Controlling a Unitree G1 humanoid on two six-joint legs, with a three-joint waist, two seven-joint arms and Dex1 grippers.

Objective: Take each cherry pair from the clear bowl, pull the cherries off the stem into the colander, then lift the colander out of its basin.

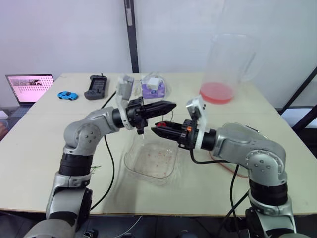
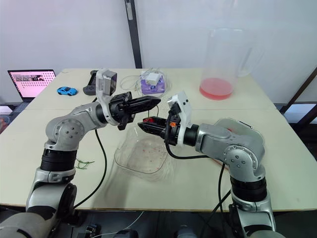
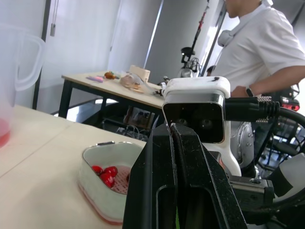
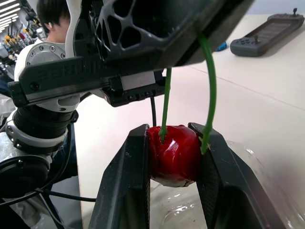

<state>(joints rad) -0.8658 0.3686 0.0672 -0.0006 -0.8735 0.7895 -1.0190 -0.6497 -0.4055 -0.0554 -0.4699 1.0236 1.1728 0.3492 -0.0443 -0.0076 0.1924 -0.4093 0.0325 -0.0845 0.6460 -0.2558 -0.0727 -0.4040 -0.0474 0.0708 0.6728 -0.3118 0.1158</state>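
Observation:
Above the clear bowl (image 1: 131, 163) my left gripper is held just above my right one. The right gripper (image 4: 172, 143) is shut on a red cherry (image 4: 172, 152), also visible as the cherry (image 1: 161, 124) in the left eye view. Two green stems (image 4: 165, 102) rise from the cherry into my left gripper (image 1: 171, 105), which is shut on them just above. The bowl shows only red smears inside. The colander (image 3: 107, 191), with a few cherries (image 3: 106, 174) in it, sits in its basin (image 2: 237, 124) on the table behind my right arm.
A tall clear pitcher (image 1: 229, 64) with red liquid stands at the back right. A laptop (image 1: 29, 88), blue toy car (image 1: 67, 95), black controller (image 1: 96, 87) and a purple box (image 1: 153, 85) lie along the back. A person (image 3: 262, 47) stands beyond the table.

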